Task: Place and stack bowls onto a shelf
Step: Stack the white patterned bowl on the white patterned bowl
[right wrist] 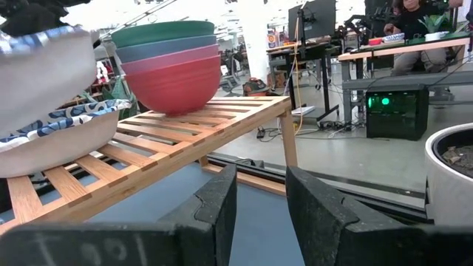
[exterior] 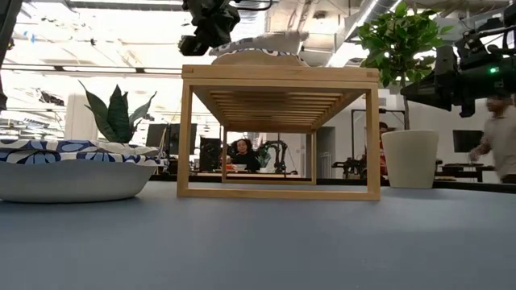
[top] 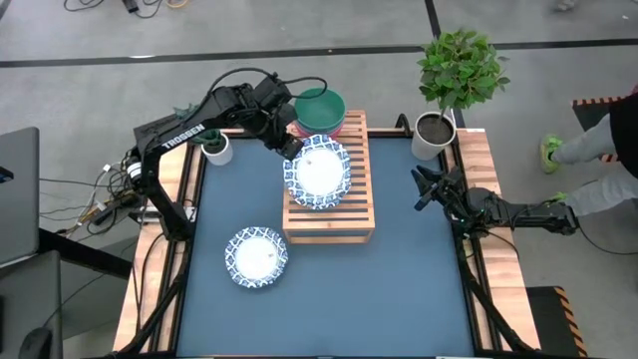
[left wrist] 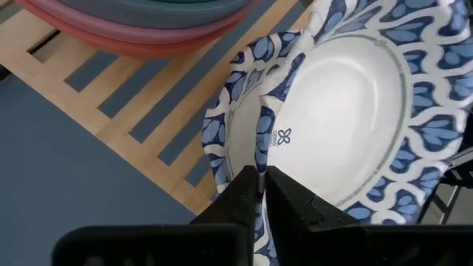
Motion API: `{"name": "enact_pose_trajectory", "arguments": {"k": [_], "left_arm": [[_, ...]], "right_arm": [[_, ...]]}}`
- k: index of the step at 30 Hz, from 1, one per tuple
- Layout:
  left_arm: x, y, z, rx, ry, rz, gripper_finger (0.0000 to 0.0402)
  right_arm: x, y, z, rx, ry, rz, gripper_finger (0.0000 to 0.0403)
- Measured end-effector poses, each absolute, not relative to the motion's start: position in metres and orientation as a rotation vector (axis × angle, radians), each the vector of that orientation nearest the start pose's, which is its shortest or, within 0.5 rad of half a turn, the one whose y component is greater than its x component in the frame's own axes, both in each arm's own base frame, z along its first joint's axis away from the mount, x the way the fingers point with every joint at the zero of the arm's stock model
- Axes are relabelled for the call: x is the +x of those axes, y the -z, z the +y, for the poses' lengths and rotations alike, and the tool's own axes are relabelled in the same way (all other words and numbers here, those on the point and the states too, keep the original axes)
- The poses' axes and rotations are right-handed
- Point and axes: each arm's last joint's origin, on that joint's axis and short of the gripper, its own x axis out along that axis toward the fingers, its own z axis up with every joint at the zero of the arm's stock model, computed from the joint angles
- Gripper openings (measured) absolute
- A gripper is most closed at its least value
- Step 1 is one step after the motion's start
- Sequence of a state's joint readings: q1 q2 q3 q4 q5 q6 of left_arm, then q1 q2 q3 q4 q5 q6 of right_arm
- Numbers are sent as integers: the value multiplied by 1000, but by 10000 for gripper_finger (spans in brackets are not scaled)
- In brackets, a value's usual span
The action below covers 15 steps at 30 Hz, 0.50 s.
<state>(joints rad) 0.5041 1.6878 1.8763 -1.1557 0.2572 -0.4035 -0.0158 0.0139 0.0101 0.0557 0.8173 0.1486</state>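
Note:
The slatted wooden shelf (top: 329, 204) stands mid-table. At its far end a teal-green bowl (top: 321, 105) sits nested on blue, pink and red bowls. My left gripper (top: 292, 148) is shut on a blue-and-white patterned bowl (top: 321, 170) over the shelf's middle. In the right wrist view a second patterned bowl (right wrist: 52, 144) lies on the slats under the held bowl (right wrist: 44, 74). Another patterned bowl (top: 256, 256) rests on the blue tabletop at the near left. My right gripper (top: 421, 189) is open and empty at the table's right side. My left gripper pinches the patterned bowl's rim (left wrist: 260, 144) on its far-left side, one finger inside the bowl and one outside. The fingers come slanting down from the table's far left. The bowl is held just over the lower bowl; whether the two touch, I cannot tell.
A tall plant in a white pot (top: 436, 135) stands at the far right corner. A small potted plant (top: 215, 148) stands at the far left, under my left arm. A person (top: 603, 140) is beyond the table's right edge. Bare tabletop (top: 399, 289) lies near and right.

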Motion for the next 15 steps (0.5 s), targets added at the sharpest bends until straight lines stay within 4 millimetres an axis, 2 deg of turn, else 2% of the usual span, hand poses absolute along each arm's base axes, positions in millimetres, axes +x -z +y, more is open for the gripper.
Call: {"name": "enact_pose_trajectory", "arguments": {"k": [10,15], "left_arm": [[297,-392,154,-735,-354,850,104],[294,-392,151,-750,-265,882,133]], "right_arm": [[88,-171,-23,160,828,-111,143],[88,-171,-23,160,828,-111,143]]}}
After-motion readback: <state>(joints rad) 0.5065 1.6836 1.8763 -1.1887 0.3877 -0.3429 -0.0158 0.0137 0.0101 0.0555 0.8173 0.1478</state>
